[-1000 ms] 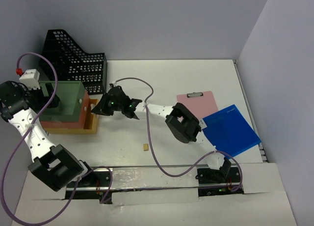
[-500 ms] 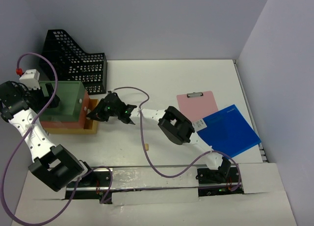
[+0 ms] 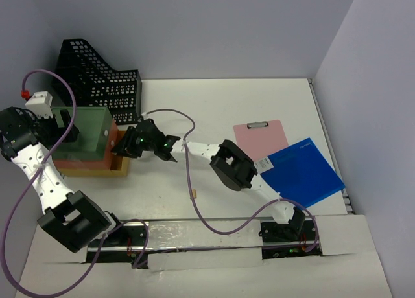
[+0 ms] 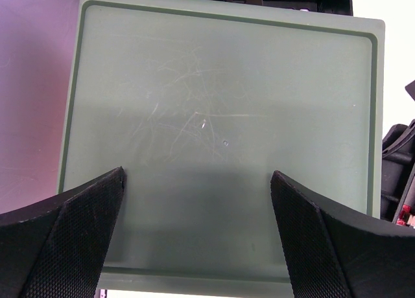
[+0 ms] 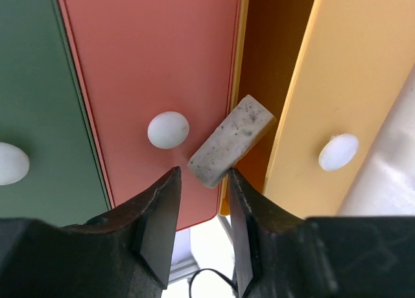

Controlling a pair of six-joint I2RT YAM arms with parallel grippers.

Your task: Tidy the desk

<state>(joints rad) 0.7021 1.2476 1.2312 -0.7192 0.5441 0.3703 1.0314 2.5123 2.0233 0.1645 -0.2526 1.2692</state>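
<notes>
The white desk (image 3: 259,103) holds a small drawer unit (image 3: 91,162) at the left, with a green top (image 4: 220,116). My right gripper (image 3: 131,144) is at the drawer fronts. In the right wrist view it (image 5: 204,171) is opening at the lower end of a grey-white eraser (image 5: 232,141), which tilts over the orange gap (image 5: 272,52) between the red drawer front (image 5: 155,58) and the yellow drawer front (image 5: 343,84). My left gripper (image 3: 65,129) hangs open and empty over the green top, also in its wrist view (image 4: 198,175).
A black mesh file holder (image 3: 97,78) stands behind the drawer unit. A pink clipboard (image 3: 262,137) and a blue folder (image 3: 305,171) lie at the right. A small tan block (image 3: 192,194) lies near the front middle. Purple cables loop over both arms.
My right gripper has moved slightly left at the drawer fronts. The left arm has not moved.
</notes>
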